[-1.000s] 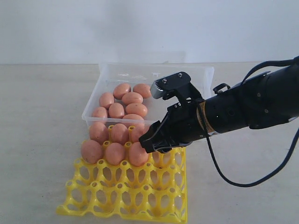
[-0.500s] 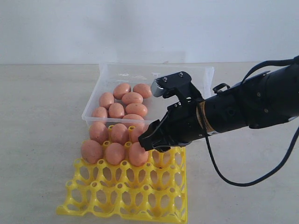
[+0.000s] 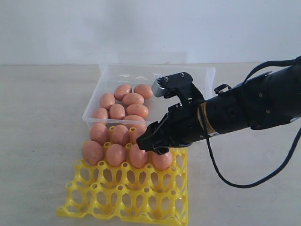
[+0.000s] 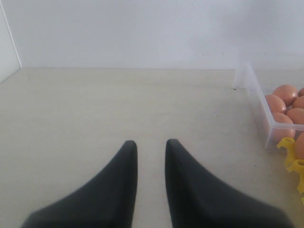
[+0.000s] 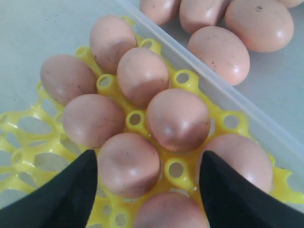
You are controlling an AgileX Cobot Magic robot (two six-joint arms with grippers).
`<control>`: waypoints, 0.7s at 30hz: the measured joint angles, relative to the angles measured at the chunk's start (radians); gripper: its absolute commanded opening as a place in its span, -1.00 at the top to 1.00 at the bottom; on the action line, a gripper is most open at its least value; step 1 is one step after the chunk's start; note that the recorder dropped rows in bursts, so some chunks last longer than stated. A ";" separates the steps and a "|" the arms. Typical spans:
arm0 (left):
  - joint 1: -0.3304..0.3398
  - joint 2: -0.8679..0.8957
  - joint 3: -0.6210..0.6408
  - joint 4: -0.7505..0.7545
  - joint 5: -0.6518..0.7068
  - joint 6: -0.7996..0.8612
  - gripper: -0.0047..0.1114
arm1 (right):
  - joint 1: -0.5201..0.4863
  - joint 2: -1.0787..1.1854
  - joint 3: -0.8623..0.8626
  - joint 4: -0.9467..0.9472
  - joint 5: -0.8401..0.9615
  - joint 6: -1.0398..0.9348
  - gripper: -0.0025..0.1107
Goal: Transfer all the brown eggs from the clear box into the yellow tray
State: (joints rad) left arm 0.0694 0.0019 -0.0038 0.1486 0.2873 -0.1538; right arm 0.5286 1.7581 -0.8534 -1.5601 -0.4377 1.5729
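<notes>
Your left gripper (image 4: 151,145) is held well above the bare table (image 4: 118,99). Its fingers show only a narrow gap with nothing in it, and it is well apart from the work. The end of the clear box (image 4: 254,90) only shows at the edge of its camera.

Moving right, the yellow tray (image 3: 122,209) sits right against the near wall of the clear box. The two tray rows nearest the box carry brown eggs (image 3: 115,154), and the rows toward the camera are empty lattice. Behind them a cluster of eggs lies in the left half of the box, so you look roughly halfway through the job.

Further right, your right gripper (image 5: 148,159) reaches in from the right side and hovers over the filled rows. Its jaws are spread wide and hold nothing. In the wrist view the fingers (image 5: 66,190) stand either side of seated eggs without pinching one. Just beneath it, the end egg (image 3: 162,161) sits in its cup on the right of the front filled row. That reads as the release end of a placement.

The next move looks like this:
- Lift straight up so the fingertips clear the neighbouring eggs.
- Swing back over the box.
- Straddle one egg across its narrow width with the jaws wide.

The eggs lie packed together, so watch that a finger doesn't nudge a neighbour. After that you'd start a fresh row in the tray.
</notes>
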 measured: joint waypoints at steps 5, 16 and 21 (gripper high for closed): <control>0.000 0.000 0.000 0.000 0.000 0.000 0.55 | 0.000 0.000 0.000 0.000 -0.002 0.027 -0.09; 0.000 0.000 0.000 0.000 0.000 0.000 0.55 | 0.000 -0.092 -0.106 0.025 -0.239 0.060 0.50; 0.000 0.000 0.000 0.000 -0.016 0.000 0.55 | 0.030 -0.133 -0.244 -0.042 -0.237 0.091 0.96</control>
State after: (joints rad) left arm 0.0694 0.0019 -0.0038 0.1486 0.2716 -0.1538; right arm 0.5581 1.6256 -1.0970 -1.6020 -0.6748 1.6636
